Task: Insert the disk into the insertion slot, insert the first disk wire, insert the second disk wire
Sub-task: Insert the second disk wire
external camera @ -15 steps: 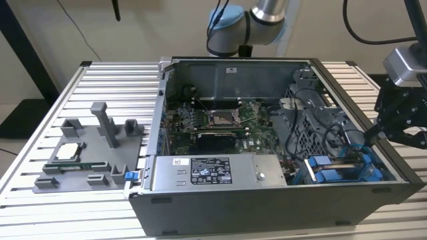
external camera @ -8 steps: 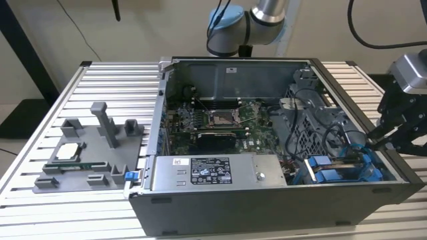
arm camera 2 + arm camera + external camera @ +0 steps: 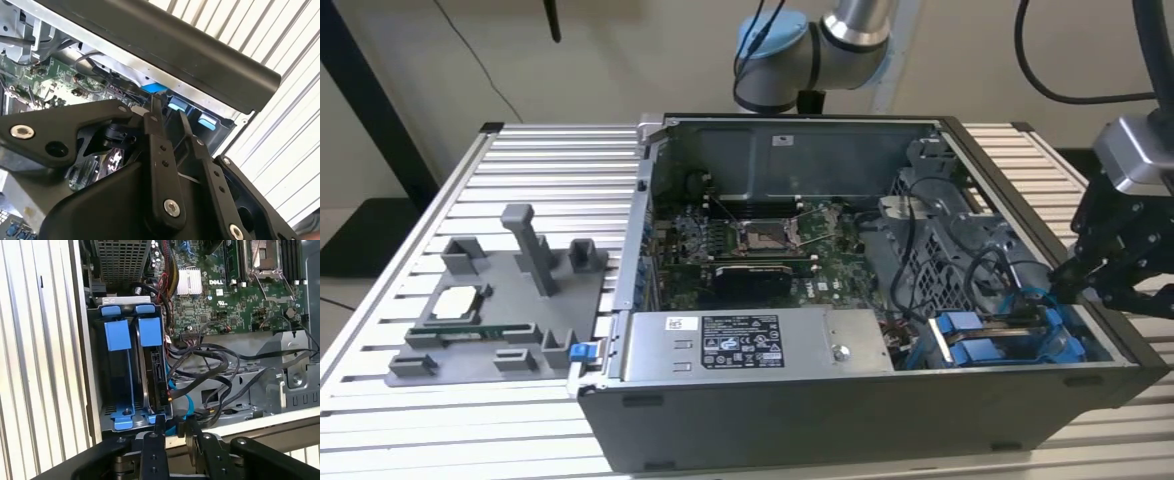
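The disk (image 3: 154, 372) sits edge-up in its blue carrier (image 3: 149, 331) inside the drive bay (image 3: 95, 365) at the case's front corner, next to a second blue carrier (image 3: 118, 334). A thin blue disk wire (image 3: 189, 402) loops beside the bay and runs in between my fingers. My gripper (image 3: 174, 427) hangs just outside the bay's end, its black fingers (image 3: 160, 426) close together on that wire. In the exterior view the gripper (image 3: 1070, 285) is at the case's right side, above the blue carriers (image 3: 981, 335). The second wrist view has the gripper (image 3: 169, 111) over the case rim.
The open computer case (image 3: 854, 420) lies on a slatted metal table (image 3: 520, 170). A silver power-supply box (image 3: 747, 345) fills its front. Black cables (image 3: 220, 370) tangle beside the bay, next to the green motherboard (image 3: 747, 240). A grey fixture (image 3: 494, 300) with small parts stands at the exterior view's left.
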`<state>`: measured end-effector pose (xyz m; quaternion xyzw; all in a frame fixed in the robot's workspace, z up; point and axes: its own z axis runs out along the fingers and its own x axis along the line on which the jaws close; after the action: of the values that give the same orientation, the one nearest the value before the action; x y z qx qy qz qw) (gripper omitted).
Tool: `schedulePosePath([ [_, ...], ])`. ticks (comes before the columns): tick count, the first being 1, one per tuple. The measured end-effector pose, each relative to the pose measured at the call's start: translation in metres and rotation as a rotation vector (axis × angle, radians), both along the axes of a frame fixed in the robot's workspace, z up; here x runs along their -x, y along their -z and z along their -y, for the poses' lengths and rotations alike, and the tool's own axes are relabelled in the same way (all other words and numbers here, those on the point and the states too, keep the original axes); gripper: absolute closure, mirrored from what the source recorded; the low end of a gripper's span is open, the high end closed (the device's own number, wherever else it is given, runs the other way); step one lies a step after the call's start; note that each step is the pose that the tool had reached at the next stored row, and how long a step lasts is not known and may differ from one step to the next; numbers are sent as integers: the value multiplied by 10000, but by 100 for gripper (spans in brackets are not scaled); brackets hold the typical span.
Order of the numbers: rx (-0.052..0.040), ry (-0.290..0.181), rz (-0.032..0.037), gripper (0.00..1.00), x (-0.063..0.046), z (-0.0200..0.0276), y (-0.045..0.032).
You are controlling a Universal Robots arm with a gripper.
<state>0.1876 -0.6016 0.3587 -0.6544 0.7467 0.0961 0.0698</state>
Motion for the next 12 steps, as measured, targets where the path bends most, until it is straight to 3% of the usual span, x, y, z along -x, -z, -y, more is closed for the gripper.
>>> schedulePosePath([
  [12,-321,35,-124,100,-1,-7,30],
])
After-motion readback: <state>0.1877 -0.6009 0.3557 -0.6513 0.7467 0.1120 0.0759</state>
